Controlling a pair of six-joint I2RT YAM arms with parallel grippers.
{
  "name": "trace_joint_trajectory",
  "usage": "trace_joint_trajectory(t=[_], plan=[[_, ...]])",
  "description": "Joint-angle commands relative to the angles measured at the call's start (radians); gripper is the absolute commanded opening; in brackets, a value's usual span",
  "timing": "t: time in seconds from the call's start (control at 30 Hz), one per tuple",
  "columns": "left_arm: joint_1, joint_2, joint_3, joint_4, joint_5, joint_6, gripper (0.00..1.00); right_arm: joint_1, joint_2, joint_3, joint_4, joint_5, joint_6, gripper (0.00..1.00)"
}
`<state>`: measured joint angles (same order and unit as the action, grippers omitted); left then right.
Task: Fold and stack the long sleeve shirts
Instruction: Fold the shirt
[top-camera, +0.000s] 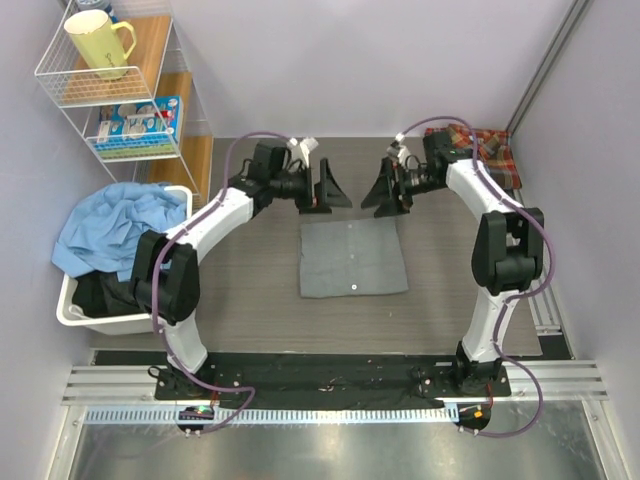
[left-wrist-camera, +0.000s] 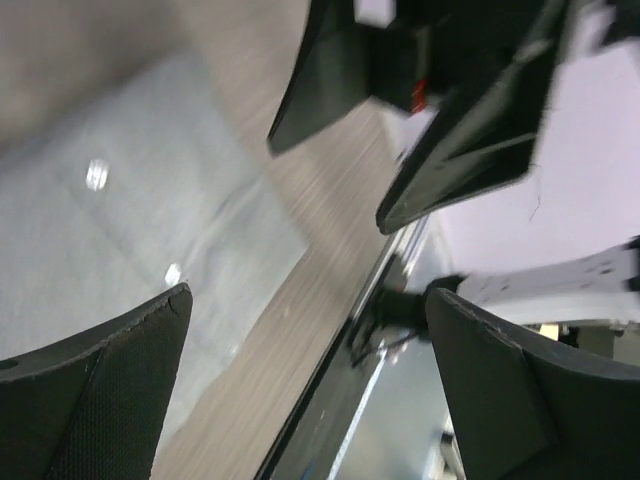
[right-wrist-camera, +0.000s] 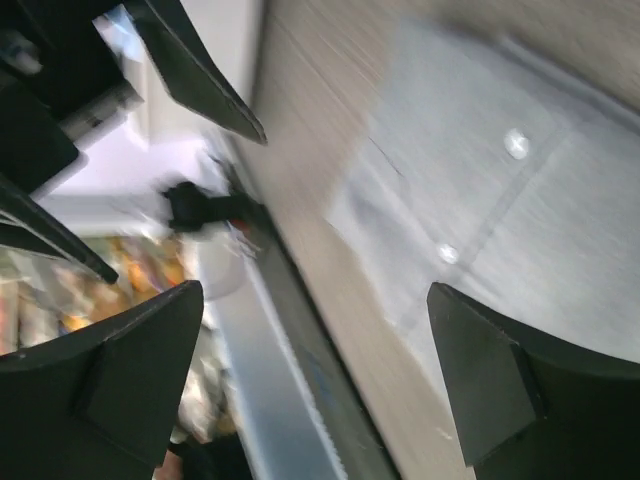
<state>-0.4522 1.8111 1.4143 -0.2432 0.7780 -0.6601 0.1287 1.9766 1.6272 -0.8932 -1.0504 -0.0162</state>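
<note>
A plain grey long sleeve shirt (top-camera: 352, 258) lies folded into a flat rectangle in the middle of the table, pale buttons up. A plaid shirt (top-camera: 492, 150) sits folded at the back right corner, behind the right arm. My left gripper (top-camera: 330, 190) and right gripper (top-camera: 385, 192) hover side by side just beyond the grey shirt's far edge, both open and empty. The left wrist view has the grey shirt (left-wrist-camera: 110, 230) below the open left gripper (left-wrist-camera: 308, 300). In the right wrist view the grey shirt (right-wrist-camera: 520, 190) lies under the open right gripper (right-wrist-camera: 315, 300).
A white basket (top-camera: 70, 308) at the left edge holds a blue cloth (top-camera: 115, 228) and dark clothing. A wire shelf (top-camera: 150, 95) with a yellow mug (top-camera: 98, 42) stands at the back left. Walls close in the back and right sides.
</note>
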Motion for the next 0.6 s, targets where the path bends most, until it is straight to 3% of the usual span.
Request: trace_joint_trajectory(t=[0.0, 0.1, 0.2, 0.37, 0.57], plan=[[0.032, 0.014, -0.04, 0.268, 0.062, -0.203, 1.0, -0.043, 0.047, -0.102, 0.373, -0.184, 0.482, 1.0], [0.033, 0.082, -0.052, 0.42, 0.194, -0.283, 1.0, -0.017, 0.033, -0.099, 0.394, -0.116, 0.374, 1.0], [0.035, 0.134, -0.07, 0.471, 0.223, -0.298, 1.0, 0.0, 0.051, -0.144, 0.491, -0.114, 0.45, 1.0], [0.049, 0.214, -0.121, 0.512, 0.227, -0.291, 1.0, 0.011, 0.076, -0.231, 0.675, -0.083, 0.538, 1.0], [0.11, 0.336, -0.1, 0.492, 0.19, -0.225, 1.0, -0.008, 0.192, -0.224, 0.665, -0.048, 0.444, 1.0]])
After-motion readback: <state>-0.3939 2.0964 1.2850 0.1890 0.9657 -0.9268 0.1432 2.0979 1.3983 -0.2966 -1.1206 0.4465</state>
